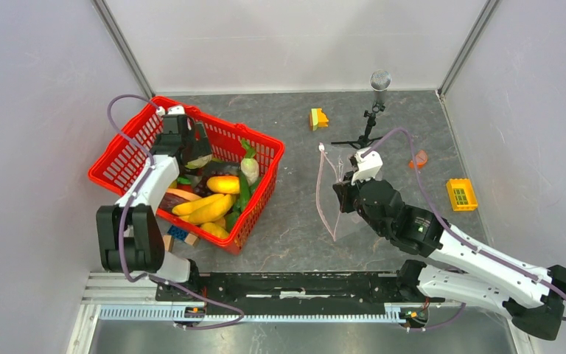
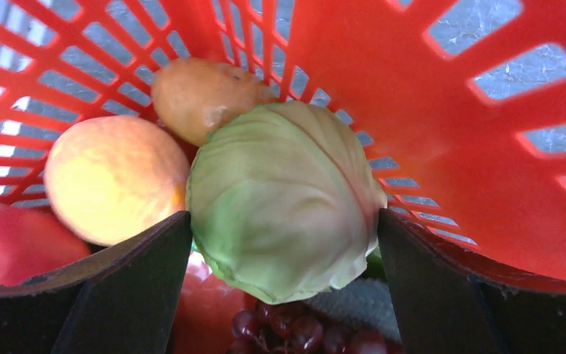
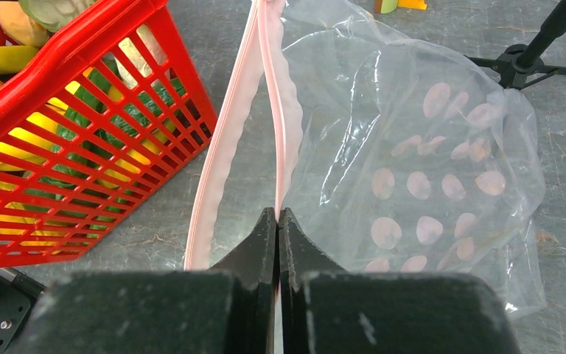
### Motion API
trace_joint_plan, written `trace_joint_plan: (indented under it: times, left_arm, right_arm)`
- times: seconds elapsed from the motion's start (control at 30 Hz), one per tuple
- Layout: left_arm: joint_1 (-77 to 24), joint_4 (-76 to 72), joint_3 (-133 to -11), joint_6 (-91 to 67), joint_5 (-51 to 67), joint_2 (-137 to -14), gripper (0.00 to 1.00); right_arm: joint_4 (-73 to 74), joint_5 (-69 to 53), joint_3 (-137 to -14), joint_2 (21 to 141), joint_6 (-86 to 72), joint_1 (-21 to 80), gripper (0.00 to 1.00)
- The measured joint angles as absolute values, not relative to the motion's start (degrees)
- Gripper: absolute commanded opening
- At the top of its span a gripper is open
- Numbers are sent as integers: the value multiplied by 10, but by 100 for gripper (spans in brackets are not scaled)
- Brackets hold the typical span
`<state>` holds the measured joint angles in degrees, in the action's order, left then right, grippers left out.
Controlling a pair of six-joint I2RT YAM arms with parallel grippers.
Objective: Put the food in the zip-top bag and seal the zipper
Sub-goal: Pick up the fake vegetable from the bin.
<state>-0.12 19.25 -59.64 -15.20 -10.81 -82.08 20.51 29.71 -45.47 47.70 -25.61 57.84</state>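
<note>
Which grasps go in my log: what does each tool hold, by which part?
Right tool: zip-top bag, pinched by its zipper strip. Left tool: open around the cabbage, nothing gripped.

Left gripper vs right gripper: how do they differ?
The left gripper is open around the green cabbage in the red basket; the right gripper is shut on the pink zipper of the bag. The left gripper reaches into the basket; the right gripper sits beside it over the table. Both have black fingers.
</note>
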Motion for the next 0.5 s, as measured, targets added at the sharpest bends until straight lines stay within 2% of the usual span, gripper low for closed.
trace_joint_plan:
  times: [0.1, 0.13, 0.2, 0.43, 0.5]
  left_arm:
    - [-1, 178, -596, -144, -102, -849, 100]
    - [-1, 176, -597, -142, -100, -849, 96]
    - [-1, 174, -597, -140, -97, -849, 81]
    - [2, 176, -595, -138, -90, -845, 42]
    - [2, 176, -592, -138, -89, -839, 26]
  right_arm:
    - [205, 297, -455, 477, -256, 578, 1]
    - [204, 296, -455, 477, -256, 578, 1]
    - [203, 295, -455, 478, -255, 578, 1]
    - [203, 293, -455, 480, -254, 578, 1]
    - [203, 293, -455, 480, -254, 578, 1]
